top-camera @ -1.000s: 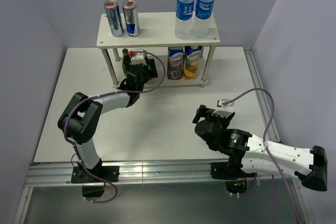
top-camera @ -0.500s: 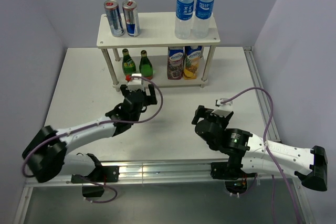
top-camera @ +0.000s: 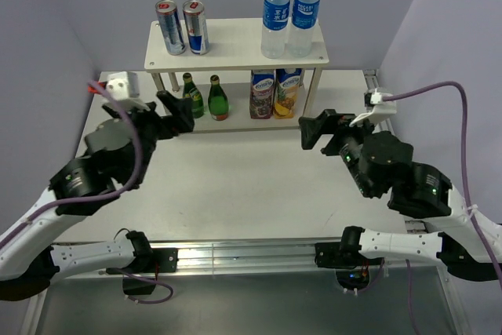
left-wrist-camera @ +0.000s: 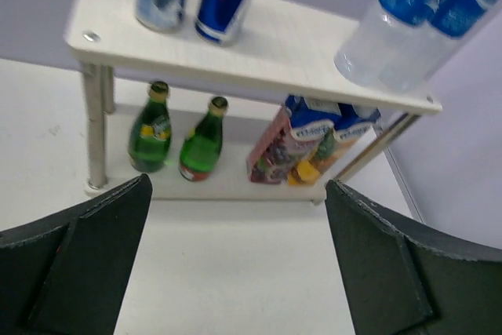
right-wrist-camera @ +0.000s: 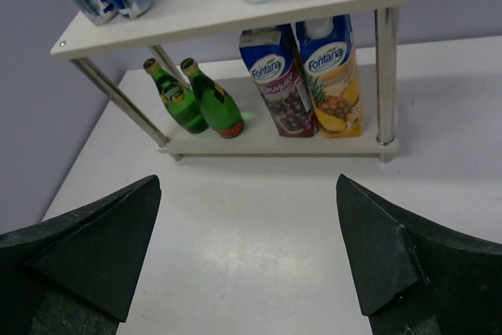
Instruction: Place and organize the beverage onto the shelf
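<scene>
Unmoved since a second ago at the far side of the white bench (top-camera: 235,194): pale wood-grain two-tier shelf (top-camera: 235,46) on thin metal legs. Pulled back from its lower tier and raised: black left pincer (top-camera: 176,111), jaws wide apart, empty. Lifted too: black right pincer (top-camera: 315,129), equally spread, empty. Top tier: two blue-capped clear plastic bottles (top-camera: 276,13), two metal cans (top-camera: 196,27). Lower tier: two printed juice cartons (top-camera: 263,93), two green glass bottles (top-camera: 217,101).

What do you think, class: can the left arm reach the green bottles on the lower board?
Probably yes: the open left gripper faces the green bottles from the front, nothing standing between them.
</scene>
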Available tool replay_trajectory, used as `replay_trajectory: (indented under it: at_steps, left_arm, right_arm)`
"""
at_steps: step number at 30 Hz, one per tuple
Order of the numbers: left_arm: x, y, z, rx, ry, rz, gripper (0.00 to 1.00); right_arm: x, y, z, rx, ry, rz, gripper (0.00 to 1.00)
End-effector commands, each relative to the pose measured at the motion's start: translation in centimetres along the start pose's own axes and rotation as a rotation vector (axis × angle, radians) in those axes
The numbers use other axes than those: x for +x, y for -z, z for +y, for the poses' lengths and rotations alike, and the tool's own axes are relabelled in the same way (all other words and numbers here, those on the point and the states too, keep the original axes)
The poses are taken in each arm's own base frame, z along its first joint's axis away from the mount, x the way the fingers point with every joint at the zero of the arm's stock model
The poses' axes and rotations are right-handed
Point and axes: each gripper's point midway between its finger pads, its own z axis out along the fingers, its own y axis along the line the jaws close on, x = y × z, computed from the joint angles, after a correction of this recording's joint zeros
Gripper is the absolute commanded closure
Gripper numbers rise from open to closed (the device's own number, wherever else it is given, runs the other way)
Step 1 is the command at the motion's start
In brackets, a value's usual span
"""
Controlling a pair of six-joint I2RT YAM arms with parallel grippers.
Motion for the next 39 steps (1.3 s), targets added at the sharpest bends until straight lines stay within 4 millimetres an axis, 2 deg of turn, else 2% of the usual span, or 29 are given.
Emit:
replay_trajectory:
  at_steps: [1,2,4,5,6,8,13,21,28,39]
  left_arm:
    - [1.4,0.9,3.7,-0.118,-0.226,0.080,0.01]
    - [1.3,1.0,3.8,-0.106,-0.267,0.077,0.01]
    - [1.2,1.2,3.8,-0.066,-0.237,0.036,0.01]
    - [2.3,1.1,3.7,-0.039,-0.246,0.040,0.01]
    - [1.3,1.6,3.6,-0.010,-0.193,-0.001,0.01]
    - [2.0,1.7,3.8,0.011,-0.182,0.001,0.01]
    - [2.0,1.8,5.0,-0.029,-0.172,-0.016,0.01]
    - [3.6,0.7,5.0,-0.033,-0.206,0.019,0.01]
    - [3.6,-0.4,6.0,-0.066,-0.187,0.024,0.01]
    - [3.5,-1.0,6.6,-0.079,-0.181,0.026,0.01]
  right_arm:
    - [0.1,0.8,-1.7,0.037,0.143,0.045,0.00]
    - [-0.1,1.0,-2.1,0.043,0.140,0.037,0.00]
    - [-0.4,1.2,-2.1,0.026,0.121,0.021,0.00]
    - [-0.3,1.6,-2.2,0.002,0.107,0.019,0.00]
    - [-0.4,1.8,-2.2,-0.013,0.102,0.013,0.00]
    - [-0.6,2.2,-2.2,-0.044,0.072,-0.004,0.00]
    - [-1.5,2.8,-2.4,-0.076,0.050,-0.036,0.00]
    - [-1.5,2.5,-2.1,-0.087,0.074,-0.053,0.00]
    - [-1.9,2.8,-1.9,-0.126,0.059,-0.098,0.00]
    - [-1.4,2.3,-1.6,-0.124,0.079,-0.096,0.00]
